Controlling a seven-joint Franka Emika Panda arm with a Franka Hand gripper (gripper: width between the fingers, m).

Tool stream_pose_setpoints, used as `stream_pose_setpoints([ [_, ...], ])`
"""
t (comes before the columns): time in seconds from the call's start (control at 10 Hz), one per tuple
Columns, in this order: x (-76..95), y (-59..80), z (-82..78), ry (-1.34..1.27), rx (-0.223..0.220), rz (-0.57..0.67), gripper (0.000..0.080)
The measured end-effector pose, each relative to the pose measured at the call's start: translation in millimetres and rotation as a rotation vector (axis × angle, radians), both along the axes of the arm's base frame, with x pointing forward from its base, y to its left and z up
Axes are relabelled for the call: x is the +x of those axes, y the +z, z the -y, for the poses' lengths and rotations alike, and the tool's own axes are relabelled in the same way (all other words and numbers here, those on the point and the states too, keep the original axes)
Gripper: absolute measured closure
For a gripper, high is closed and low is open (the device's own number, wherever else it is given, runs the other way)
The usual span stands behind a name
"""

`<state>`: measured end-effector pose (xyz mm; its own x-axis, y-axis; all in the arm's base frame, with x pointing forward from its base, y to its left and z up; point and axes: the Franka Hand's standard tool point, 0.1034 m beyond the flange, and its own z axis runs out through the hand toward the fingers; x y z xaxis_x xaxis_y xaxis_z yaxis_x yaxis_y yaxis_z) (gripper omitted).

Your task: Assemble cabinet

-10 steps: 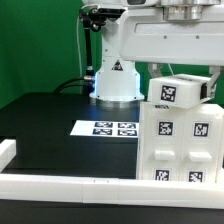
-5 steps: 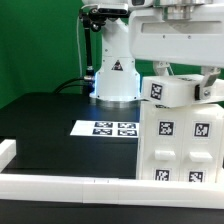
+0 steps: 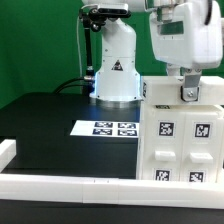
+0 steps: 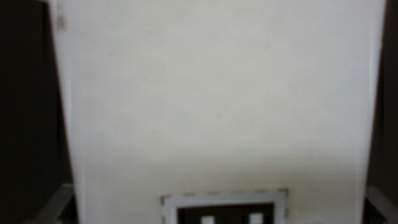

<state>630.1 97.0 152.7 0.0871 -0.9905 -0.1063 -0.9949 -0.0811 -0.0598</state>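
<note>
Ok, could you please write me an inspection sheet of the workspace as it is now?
Surface: black table, flat and dark.
Job's things: white cabinet stands upright at the exterior view's right, with its tags facing the camera.
Clutter: marker board lies flat mid-table; a long white rail runs along the near edge.
Grippers: gripper is at the cabinet's top edge; it is partly open and in contact with the cabinet.
Cables: a dark cable runs behind the table toward the arm's base.
Surroundings: green backdrop; a black post stands beside the arm's base.
</note>
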Motion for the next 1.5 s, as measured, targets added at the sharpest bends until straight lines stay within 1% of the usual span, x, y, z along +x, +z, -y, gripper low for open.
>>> stream_pose_setpoints([
  [0.1, -0.2, -0.4, -0.1, -0.004, 0.0, -0.001, 0.0191],
  [0.2, -0.5, -1.3, -0.6, 0.005, 0.0, -0.002, 0.0191],
  [0.3, -0.7, -1.8, -0.8, 0.006, -0.001, -0.002, 0.0158],
  [0.4, -1.5, -0.7, -1.5, 0.028, -0.001, -0.004, 0.0158],
  [0.5, -3.0, 5.0, -2.8, 0.058, 0.001, -0.006, 0.0151],
  [0.7, -4.4, 29.1, -7.3, 0.126, 0.009, 0.006, 0.015],
  [0.8, -4.0, 34.9, -9.3, 0.174, 0.004, 0.017, 0.015],
  [0.9, -5.0, 32.0, -11.4, 0.279, -0.002, 0.025, 0.015],
  [1.3, -4.8, 30.9, -10.0, 0.6, -0.018, 0.063, 0.015],
  [1.5, -5.4, 36.2, -14.2, 0.84, -0.017, 0.071, 0.015],
])
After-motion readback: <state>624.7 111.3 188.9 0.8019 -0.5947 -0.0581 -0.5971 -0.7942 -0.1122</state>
